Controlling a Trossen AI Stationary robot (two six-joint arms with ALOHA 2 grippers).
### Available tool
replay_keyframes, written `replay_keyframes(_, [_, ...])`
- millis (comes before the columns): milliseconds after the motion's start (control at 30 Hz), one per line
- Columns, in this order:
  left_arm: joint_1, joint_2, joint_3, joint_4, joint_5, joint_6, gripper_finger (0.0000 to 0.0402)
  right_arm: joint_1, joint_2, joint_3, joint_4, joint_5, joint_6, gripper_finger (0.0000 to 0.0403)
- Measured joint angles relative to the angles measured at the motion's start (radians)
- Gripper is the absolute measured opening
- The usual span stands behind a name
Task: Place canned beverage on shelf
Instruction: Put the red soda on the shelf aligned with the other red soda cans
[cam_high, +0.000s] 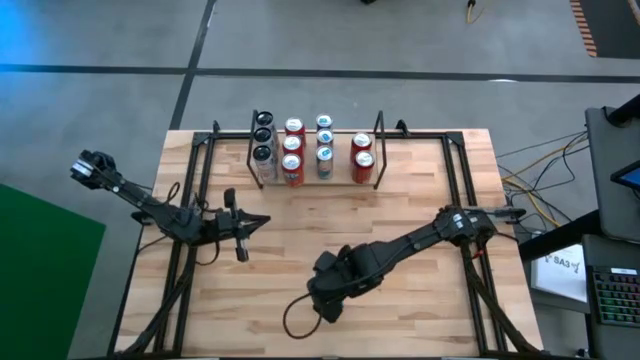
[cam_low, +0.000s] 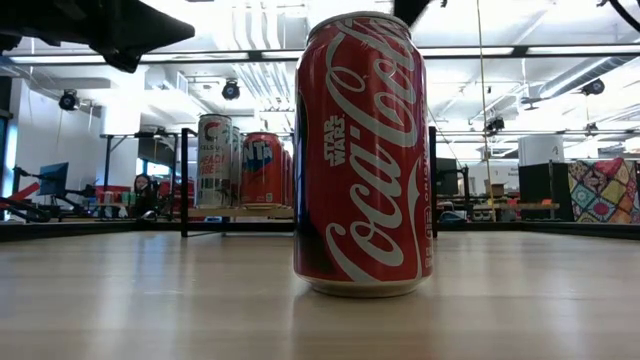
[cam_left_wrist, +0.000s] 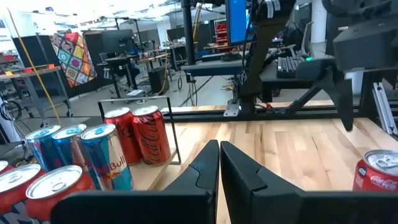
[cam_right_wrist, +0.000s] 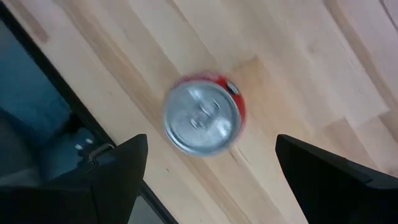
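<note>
A red Coca-Cola can (cam_low: 362, 155) is seen standing upright on the bare table (cam_high: 420, 200), near the front edge and well apart from the shelf (cam_high: 318, 150) at the back. In the high view it is hidden under the right gripper (cam_right_wrist: 208, 171), which hangs directly above it, fingers spread wide on either side of the lid, nothing gripped yet. The left gripper (cam_left_wrist: 219, 163) is clenched shut on nothing and is parked over the left part of the table, pointing toward the right side. Handling judgement: the can is probably sealed and full, so moderately heavy for its size; the wall is thin, rigid enough under a light squeeze but dentable; the painted metal is smooth and likely slippery. The best hold is judged to be across the cylindrical body around mid-height or slightly above, jaws square to the sides, not on the tapered rim. The can should be kept vertical in transit. Count: one can loose on the table; eleven cans are counted on the shelf in the high view, in four columns — three dark-topped, three red, three blue-and-silver, two red. One shelf, two arms. A free slot appears to be left in the two-can column.
</note>
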Motion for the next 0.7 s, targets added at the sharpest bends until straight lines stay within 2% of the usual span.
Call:
replay_keyframes(200, [-0.001,0.040,-0.001,0.005,-0.002,-0.041,0.0000,0.027,0.012,-0.010,-0.017,0.016,0.051,0.0343])
replay_keyframes(400, [-0.003,0.086,-0.001,0.042,-0.002,-0.061,0.0000,0.059,0.012,-0.032,0.005,0.107,0.051,0.0343])
replay_keyframes(700, [-0.005,0.136,-0.001,0.095,-0.001,-0.071,0.0000,0.088,0.012,-0.157,0.129,0.145,0.043,0.0343])
